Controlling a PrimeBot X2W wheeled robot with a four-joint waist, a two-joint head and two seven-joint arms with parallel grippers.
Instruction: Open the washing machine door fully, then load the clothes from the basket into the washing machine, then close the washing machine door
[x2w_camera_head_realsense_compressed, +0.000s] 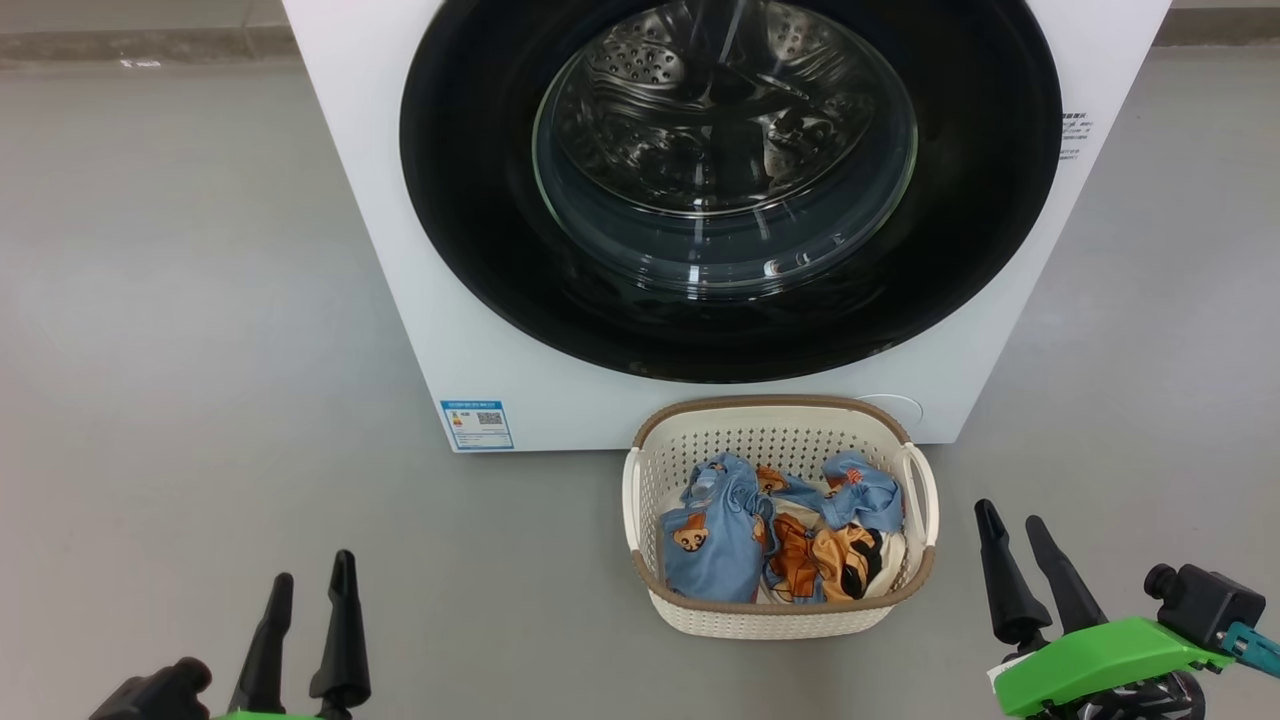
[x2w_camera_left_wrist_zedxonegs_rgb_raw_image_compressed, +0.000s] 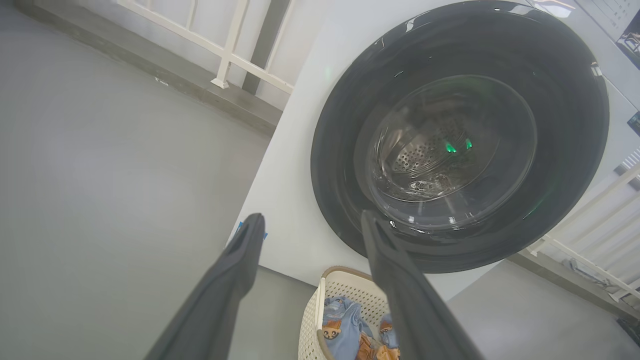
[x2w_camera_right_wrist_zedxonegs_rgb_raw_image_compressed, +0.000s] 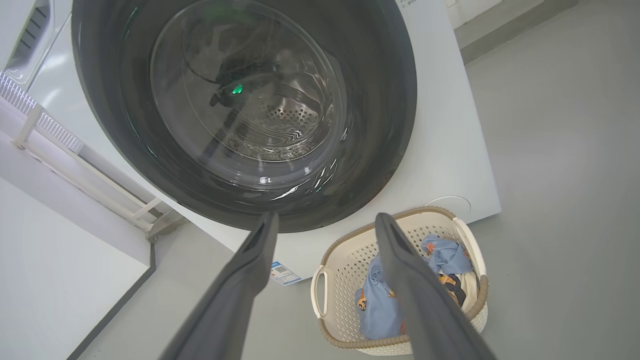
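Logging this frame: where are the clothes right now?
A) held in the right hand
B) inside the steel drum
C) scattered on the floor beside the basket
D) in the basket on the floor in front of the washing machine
D: the clothes lie piled inside the basket, which stands on the floor just in front of the shut washing machine door.
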